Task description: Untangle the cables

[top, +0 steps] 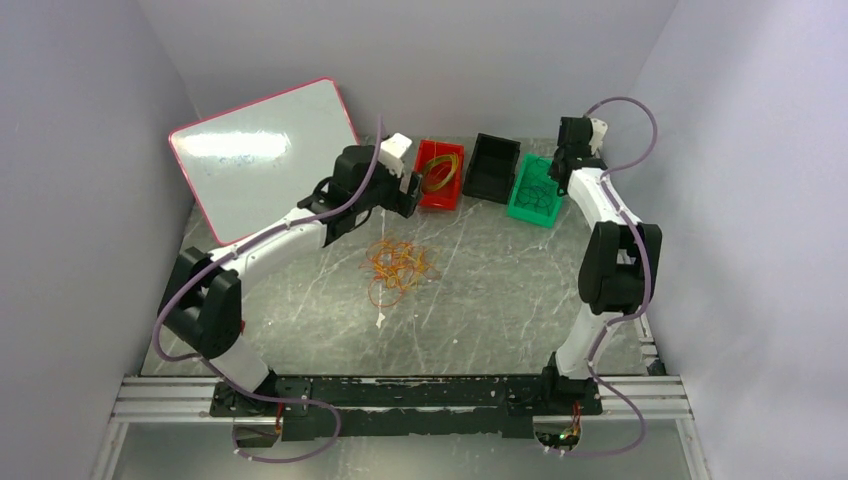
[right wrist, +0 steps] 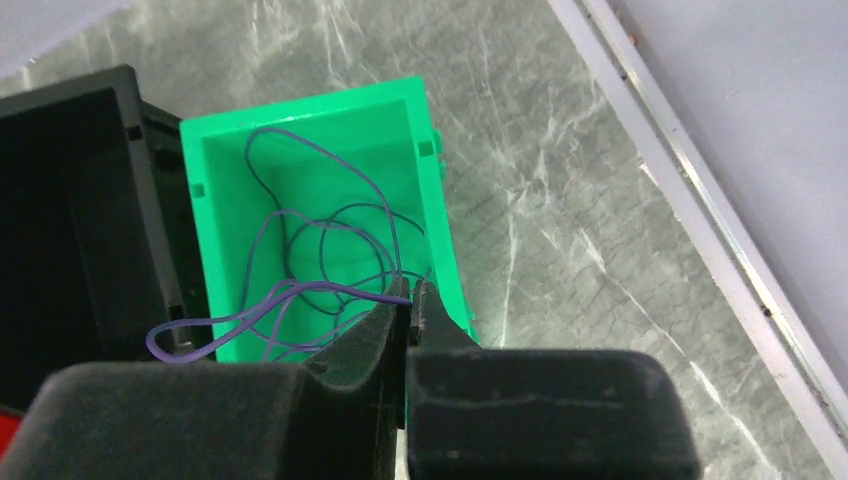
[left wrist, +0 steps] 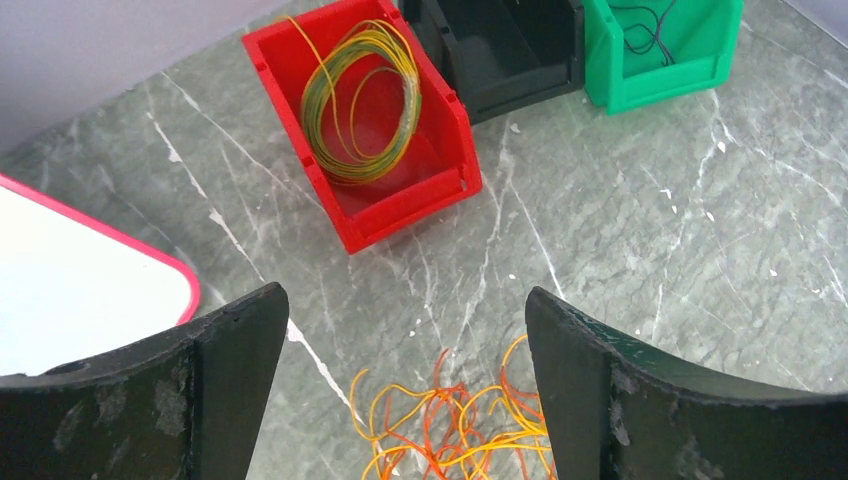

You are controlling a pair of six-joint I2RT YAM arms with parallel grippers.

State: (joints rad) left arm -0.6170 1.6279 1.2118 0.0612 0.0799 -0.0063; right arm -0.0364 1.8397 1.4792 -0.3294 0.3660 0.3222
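Observation:
A tangle of yellow and orange-red cables (top: pixel 397 264) lies mid-table; it also shows in the left wrist view (left wrist: pixel 470 425). My left gripper (top: pixel 405 195) hangs above and behind it, open and empty, and the tangle shows low between its fingers (left wrist: pixel 220 380). A coil of yellow cable (left wrist: pixel 362 100) rests in the red bin (left wrist: pixel 400 215). My right gripper (right wrist: pixel 412 300) is shut on a dark purple cable (right wrist: pixel 270 298) over the green bin (right wrist: pixel 215 170), where more dark loops (right wrist: pixel 330 235) lie.
A black bin (top: pixel 492 167) stands between the red bin (top: pixel 438 197) and the green bin (top: pixel 535 212). A white board with a red rim (top: pixel 262 150) leans at the back left. Grey walls close in on both sides.

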